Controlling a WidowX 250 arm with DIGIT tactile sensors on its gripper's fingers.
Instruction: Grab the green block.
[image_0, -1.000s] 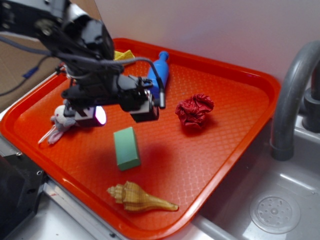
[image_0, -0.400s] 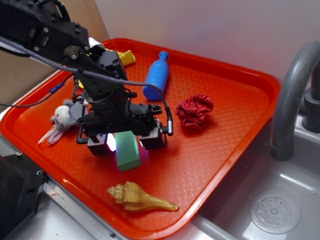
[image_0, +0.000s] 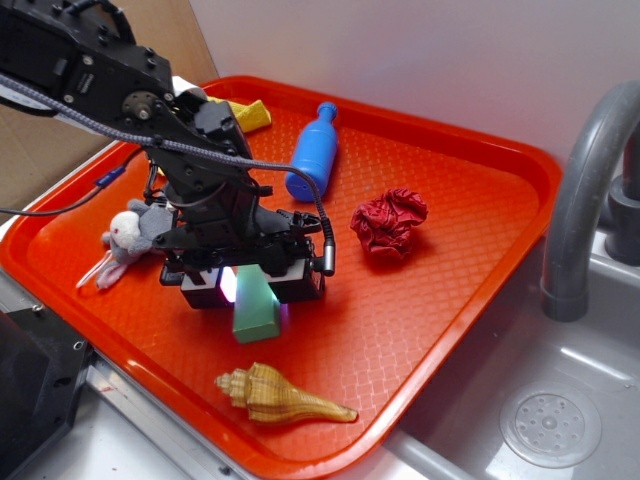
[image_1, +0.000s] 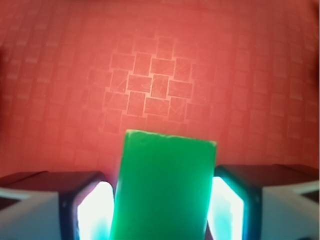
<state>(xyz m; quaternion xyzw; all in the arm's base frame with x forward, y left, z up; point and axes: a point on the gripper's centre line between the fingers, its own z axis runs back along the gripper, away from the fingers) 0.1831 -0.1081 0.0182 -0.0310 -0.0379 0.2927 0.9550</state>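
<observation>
Your green block (image_0: 256, 303) lies flat on the red tray (image_0: 460, 260), front-left area, btwn the hand's (image_0: 252, 287) two glowing pads (image_1: 93, 210). Wrist view: pads sit right against both sides of the block, so hand is pinching it. Shell (image_0: 280, 394) just in front; plush (image_0: 128, 237) to the left, blue bottle (image_0: 313, 152) and red crumpled cloth (image_0: 389, 222) farther back.

A red textured tray (image_0: 470, 240) carries a blue bottle (image_0: 314, 153) lying on its side near the far rim, a crumpled red cloth (image_0: 389, 222) to its right, and a tan seashell (image_0: 278, 394) near the front edge. A small grey and white plush toy (image_0: 125, 238) lies at the left, and a yellow item (image_0: 250, 113), partly hidden, sits by the back rim. Right of the tray are a grey sink (image_0: 560, 420) and a curved grey faucet (image_0: 585, 190).
</observation>
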